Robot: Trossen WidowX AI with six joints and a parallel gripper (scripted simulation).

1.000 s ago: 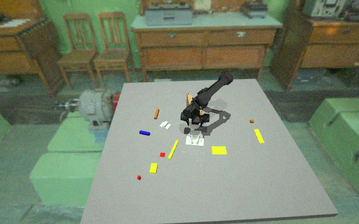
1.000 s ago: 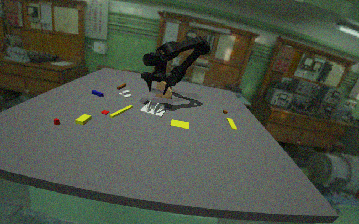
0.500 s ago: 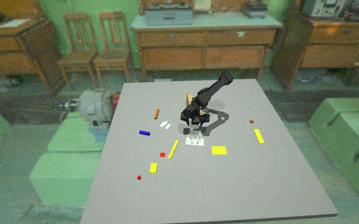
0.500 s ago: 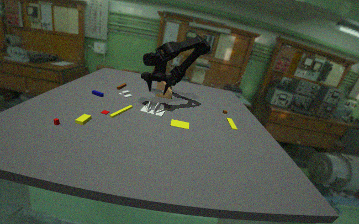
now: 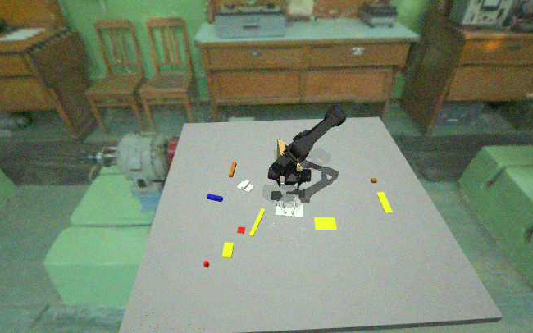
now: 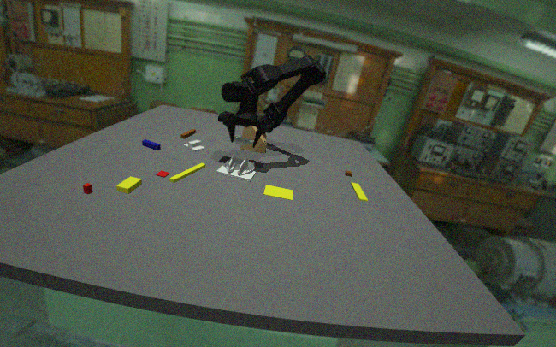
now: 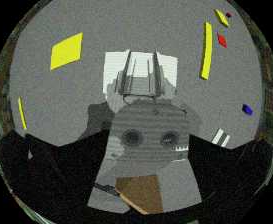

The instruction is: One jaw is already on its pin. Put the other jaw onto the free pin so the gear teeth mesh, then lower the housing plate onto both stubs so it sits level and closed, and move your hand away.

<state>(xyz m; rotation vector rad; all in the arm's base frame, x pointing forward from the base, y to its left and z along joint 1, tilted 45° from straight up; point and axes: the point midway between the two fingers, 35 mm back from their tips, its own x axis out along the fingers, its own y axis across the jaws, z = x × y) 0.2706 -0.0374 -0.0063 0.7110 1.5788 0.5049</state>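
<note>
My gripper [image 5: 289, 184] [image 6: 243, 143] [image 7: 148, 136] is shut on the grey housing plate [image 7: 149, 117]. The plate shows two dark round holes in the wrist view. Its near edge overlaps the back of the white base [image 5: 280, 212] [image 6: 233, 174] [image 7: 171, 65] in that view; in the exterior view the fingertips are above and behind the base, with a gap below. Two pale upright jaws, a left jaw [image 6: 230, 164] and a right jaw [image 6: 243, 167], stand side by side on the base. The pins, the stubs and the tooth mesh cannot be made out.
A tan block [image 5: 280, 148] [image 7: 142, 192] stands behind the gripper. A small white piece [image 5: 245, 185] [image 6: 194, 144] lies left of it. A yellow bar [image 5: 257, 221] lies left of the base, a yellow plate [image 5: 325, 223] right. Blue, red, orange and other yellow pieces lie farther out.
</note>
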